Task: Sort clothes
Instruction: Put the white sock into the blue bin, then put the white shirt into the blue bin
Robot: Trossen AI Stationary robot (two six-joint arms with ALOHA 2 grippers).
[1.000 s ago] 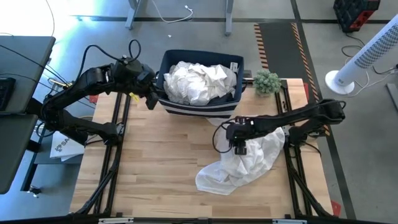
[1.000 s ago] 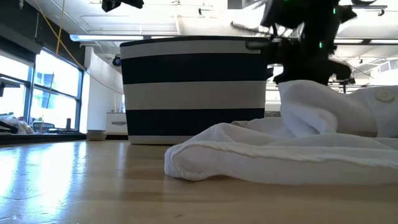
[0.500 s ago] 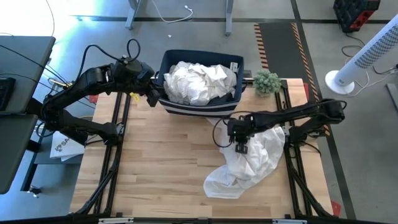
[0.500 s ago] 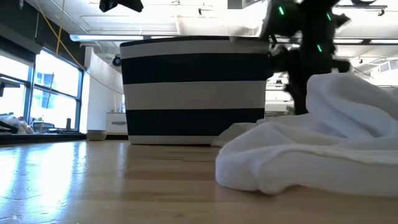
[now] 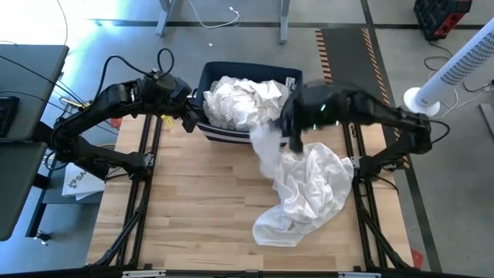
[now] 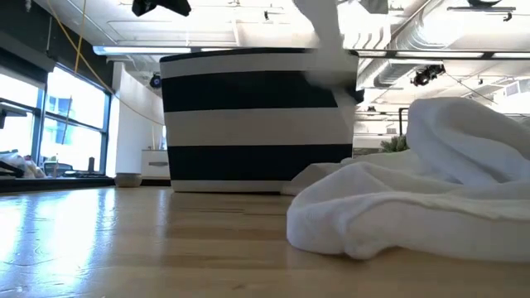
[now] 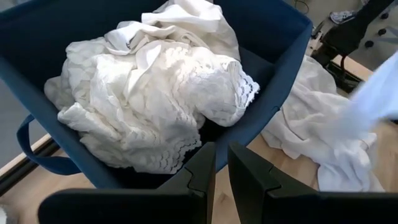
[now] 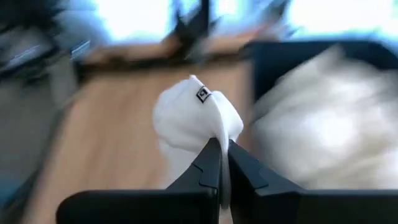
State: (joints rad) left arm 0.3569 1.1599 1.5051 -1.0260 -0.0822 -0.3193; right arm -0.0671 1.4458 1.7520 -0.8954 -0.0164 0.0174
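Observation:
A navy bin with white stripes (image 5: 231,133) stands at the table's far middle and holds several white garments (image 5: 243,100); it also shows in the low view (image 6: 248,116) and the left wrist view (image 7: 280,74). A large white garment (image 5: 309,189) lies on the table to the right of the middle. My right gripper (image 5: 289,127) is shut on a separate, small white garment, above the bin's near right corner. My left gripper (image 5: 189,117) is shut and empty by the bin's left wall. No black or navy garment shows. My right gripper pinches a bunched fold of the small white garment (image 8: 198,118), beside a small label, between its two fingers. The small garment (image 5: 266,147) hangs below the gripper as a strip. The large garment (image 6: 414,207) lies heaped on the table.
A small green plant (image 5: 330,100) stands to the right of the bin. A white fan (image 5: 455,69) stands off the table at the right. Bare wood (image 5: 193,208) lies at the table's left and near side.
My right gripper has gone up and toward the far edge, to the bin's near right corner, now shut on a small white garment. The small garment has lifted clear and drawn into a strip. The large garment's left end has slid toward the right; it stays on the table.

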